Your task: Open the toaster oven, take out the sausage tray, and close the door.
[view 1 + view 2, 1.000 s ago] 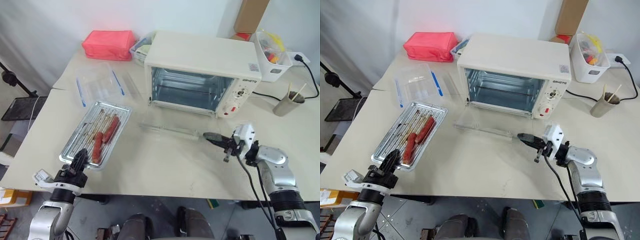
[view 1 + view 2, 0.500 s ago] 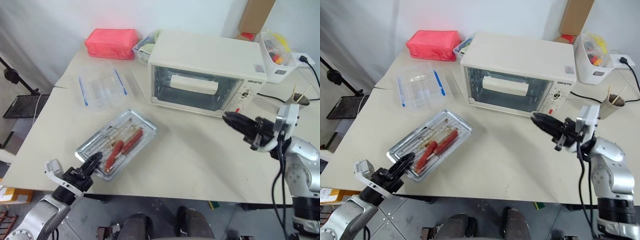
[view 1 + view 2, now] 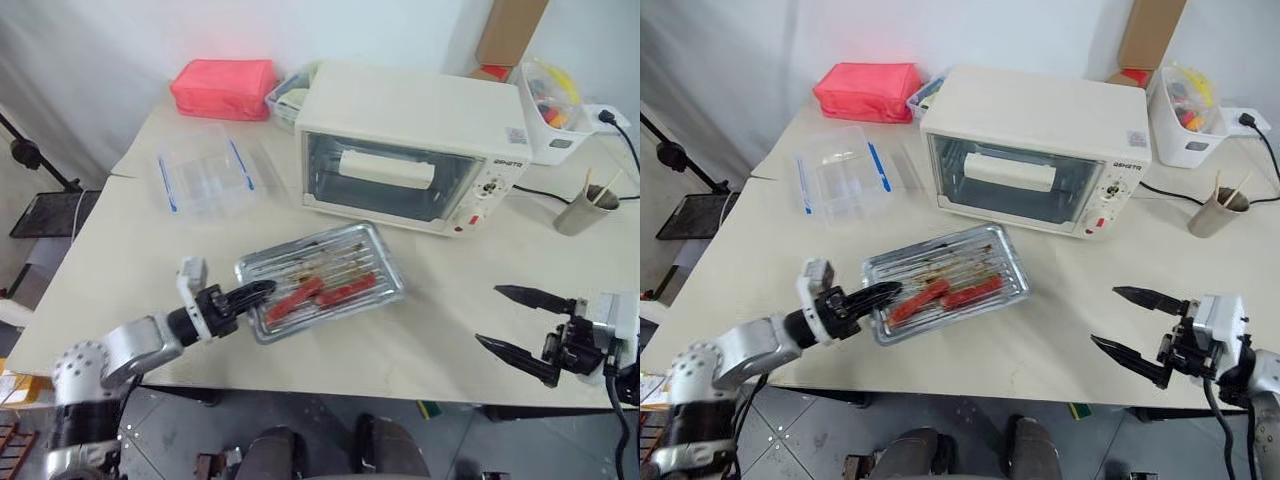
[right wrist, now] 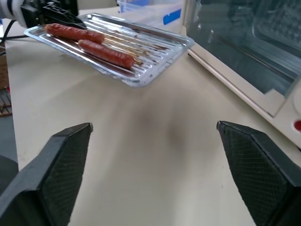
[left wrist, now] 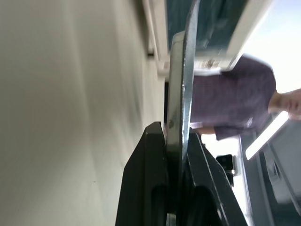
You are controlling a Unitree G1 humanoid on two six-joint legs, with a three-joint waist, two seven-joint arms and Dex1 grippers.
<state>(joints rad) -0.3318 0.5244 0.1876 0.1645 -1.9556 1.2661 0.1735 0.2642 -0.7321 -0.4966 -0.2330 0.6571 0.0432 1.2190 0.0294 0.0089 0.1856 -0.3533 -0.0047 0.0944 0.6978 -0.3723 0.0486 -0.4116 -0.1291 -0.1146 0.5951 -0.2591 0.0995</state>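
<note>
The cream-white toaster oven [image 3: 412, 120] stands at the back of the table with its glass door [image 3: 385, 180] closed and the bar handle [image 3: 388, 168] up. In front of it lies the silver sausage tray [image 3: 345, 262], carrying two red sausages [image 3: 345, 292]. My left gripper [image 3: 256, 291] is shut on the tray's left rim [image 5: 181, 108]. The tray looks raised slightly off the table in the right wrist view, tray [image 4: 141, 56]. My right gripper [image 3: 488, 315] hangs open near the table's front right edge, apart from the oven and tray, with nothing between its fingers [image 4: 66, 155].
A clear plastic box with blue clips [image 3: 205, 178] and a red pouch [image 3: 222, 88] sit at the back left. A white bin [image 3: 555, 110], a paper cup with sticks [image 3: 582, 210] and a power cable [image 3: 540, 190] are at the right. A person in purple [image 5: 225, 103] stands behind.
The oven door went from open to closed. My left gripper carried the tray rightward to in front of the oven, turning it. My right gripper drew back from the door and opened.
</note>
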